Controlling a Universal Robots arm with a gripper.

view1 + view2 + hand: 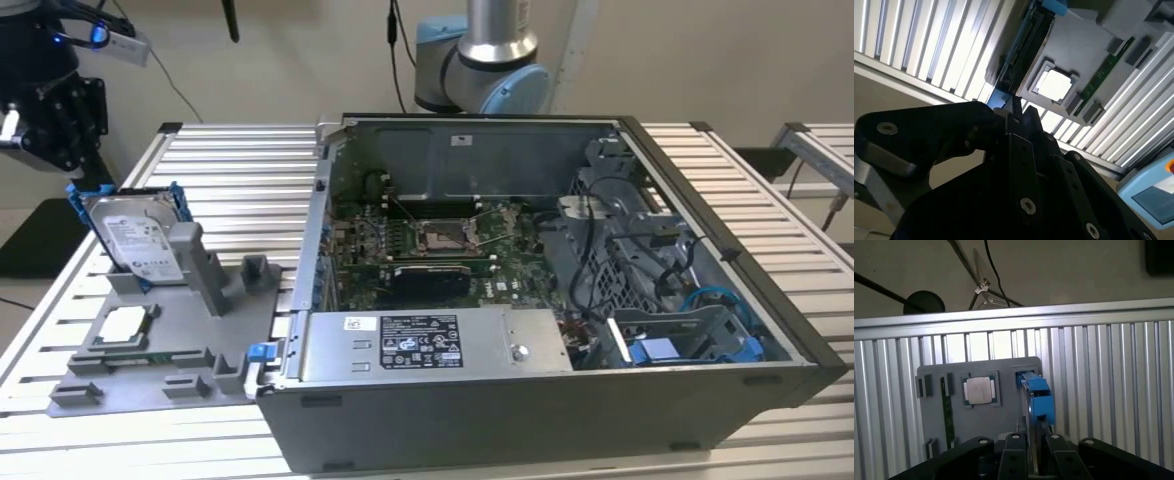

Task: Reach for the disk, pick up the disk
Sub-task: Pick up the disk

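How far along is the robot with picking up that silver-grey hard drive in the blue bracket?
The reach is in hand, nearly done: the black gripper hangs close by the flat silver-grey metal disk with its blue plastic bracket, lined up with its edge. The pick-up is left: the disk stands upright in the grey plastic holder, not lifted.

A robotics lab is indicated. A slatted aluminium surface [227,165] is loaded with an opened computer case [534,400], its motherboard [427,240] exposed. Near the surface's front corner on the exterior view's left, the disk [134,235] and a chip [123,322] are held in a grey fixture plate [134,388]. A robot arm base [481,70] is seen at the far edge.
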